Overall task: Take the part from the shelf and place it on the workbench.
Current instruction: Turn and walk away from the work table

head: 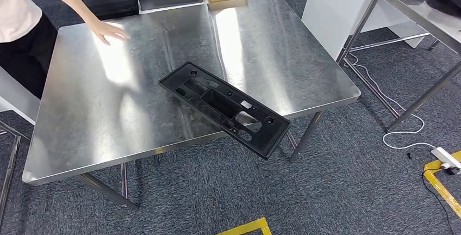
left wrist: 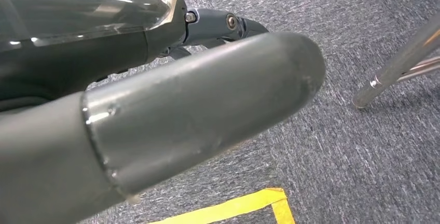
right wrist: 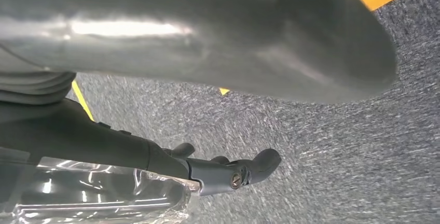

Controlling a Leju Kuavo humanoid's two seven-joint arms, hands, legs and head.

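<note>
At nine o'clock you see a person's hand above the steel workbench. At centre, the black part lies diagonally, its five o'clock end overhanging the near edge. Your left hand and right hand hang over grey carpet, fingers apart, holding nothing.

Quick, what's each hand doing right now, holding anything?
Left hand: holds nothing, fingers apart, hanging over the carpet.
Right hand: holds nothing, fingers apart, hanging over the carpet.
</note>
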